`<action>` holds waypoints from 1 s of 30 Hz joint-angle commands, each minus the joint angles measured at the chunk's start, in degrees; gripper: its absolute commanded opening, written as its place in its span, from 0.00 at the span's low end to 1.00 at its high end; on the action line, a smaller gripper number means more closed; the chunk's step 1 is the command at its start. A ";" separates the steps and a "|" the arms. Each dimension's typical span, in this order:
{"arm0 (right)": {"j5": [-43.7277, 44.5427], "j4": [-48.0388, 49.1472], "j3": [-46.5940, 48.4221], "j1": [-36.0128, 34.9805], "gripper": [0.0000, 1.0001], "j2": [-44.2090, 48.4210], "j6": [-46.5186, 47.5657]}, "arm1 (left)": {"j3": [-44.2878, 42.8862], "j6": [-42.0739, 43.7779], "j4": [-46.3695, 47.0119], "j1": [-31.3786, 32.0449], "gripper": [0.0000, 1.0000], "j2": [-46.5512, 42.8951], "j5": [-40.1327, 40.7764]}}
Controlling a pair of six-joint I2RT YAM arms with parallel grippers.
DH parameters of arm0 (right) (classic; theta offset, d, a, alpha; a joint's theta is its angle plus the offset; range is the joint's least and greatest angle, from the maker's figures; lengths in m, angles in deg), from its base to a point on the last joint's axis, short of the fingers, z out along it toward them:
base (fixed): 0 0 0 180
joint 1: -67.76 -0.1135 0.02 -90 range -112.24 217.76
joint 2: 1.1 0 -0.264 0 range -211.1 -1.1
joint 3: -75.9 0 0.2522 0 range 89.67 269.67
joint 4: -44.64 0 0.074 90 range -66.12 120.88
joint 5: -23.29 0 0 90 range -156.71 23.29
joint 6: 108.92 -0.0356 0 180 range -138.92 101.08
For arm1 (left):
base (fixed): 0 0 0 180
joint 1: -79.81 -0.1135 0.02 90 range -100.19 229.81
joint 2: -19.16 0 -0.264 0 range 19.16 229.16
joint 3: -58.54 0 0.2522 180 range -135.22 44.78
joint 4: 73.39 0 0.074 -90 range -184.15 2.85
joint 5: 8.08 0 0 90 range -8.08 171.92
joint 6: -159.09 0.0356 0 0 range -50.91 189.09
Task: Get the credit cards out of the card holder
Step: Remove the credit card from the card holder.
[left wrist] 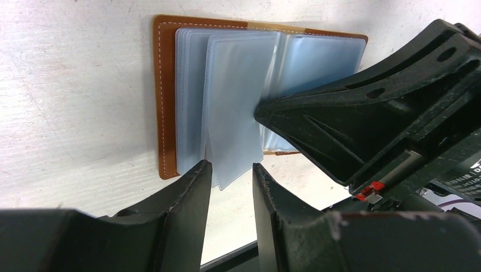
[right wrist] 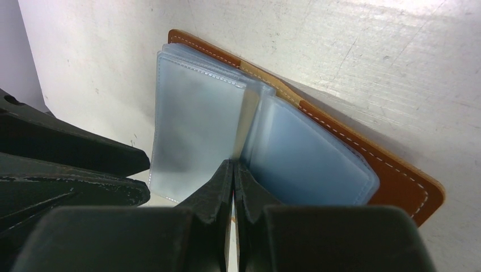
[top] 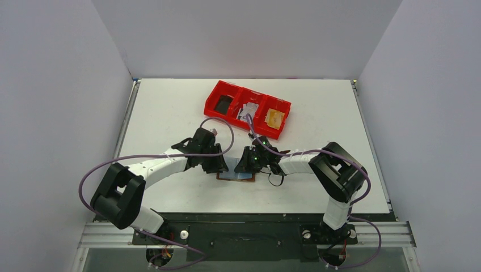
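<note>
At the near edge of the table [top: 170,119], both arms reach inward and meet over the card holder [left wrist: 163,113], which lies open and flat on the white surface just beyond their bases, brown leather down and clear plastic sleeves [left wrist: 232,102] fanned upward; the left gripper [left wrist: 231,170] has its fingers apart, straddling the lower corner of one raised sleeve without clamping it, apparently to catch that leaf or whatever slides out of it; the right gripper [right wrist: 233,170] has its fingers pressed together with nothing between them, their tips planted at the fold where the sleeves meet the spine, evidently pinning the holder so it neither shifts nor closes while the other arm works; the two grippers stand almost touching, one on each side of the upright leaf; the sleeves look pale blue and cloudy, and whether a card sits inside any of them cannot be told; farther back, well apart from the holder, a red tray [top: 211,103] sits at an angle, with a tan-gold card [top: 275,118] in its right-hand compartment as seen from above, which suggests the emptying is partly done; the contents of its other two compartments are too small to name.
</note>
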 commanded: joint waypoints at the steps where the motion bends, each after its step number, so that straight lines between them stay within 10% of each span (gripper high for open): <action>1: 5.90 -6.11 -2.58 0.60 0.00 -3.99 1.79 | 0.26 -0.34 -0.32 0.36 0.31 -1.65 0.69; 30: 5.99 -6.72 -2.51 1.15 0.00 -5.63 1.76 | -0.26 -0.29 -2.74 1.13 0.31 -3.25 1.64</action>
